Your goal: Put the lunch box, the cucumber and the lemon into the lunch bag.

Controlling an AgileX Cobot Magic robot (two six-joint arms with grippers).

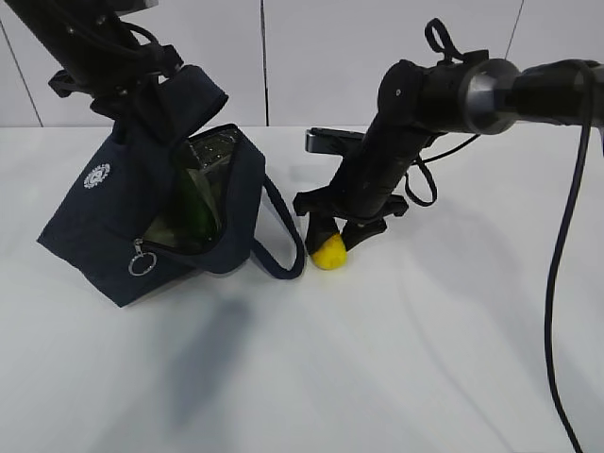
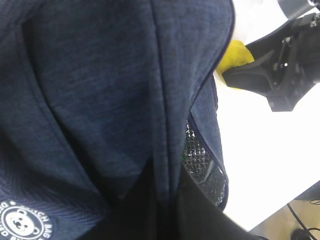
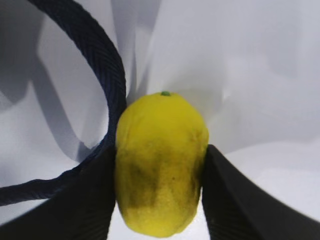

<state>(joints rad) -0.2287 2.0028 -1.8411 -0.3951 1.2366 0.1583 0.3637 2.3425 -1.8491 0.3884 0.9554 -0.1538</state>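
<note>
The right claw (image 3: 160, 200) pinches the lemon (image 3: 161, 165) on the desk (image 1: 425, 359), beside the lunch bag (image 1: 104, 226) strap. The left claw, pressed together, holds the bag. The strap might snag.

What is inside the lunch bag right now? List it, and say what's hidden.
Through the open mouth of the lunch bag a clear, green-tinted container shows, apparently the lunch box, plus silver lining. The cucumber cannot be told apart; the fabric covers the rest. The lemon is outside.
</note>
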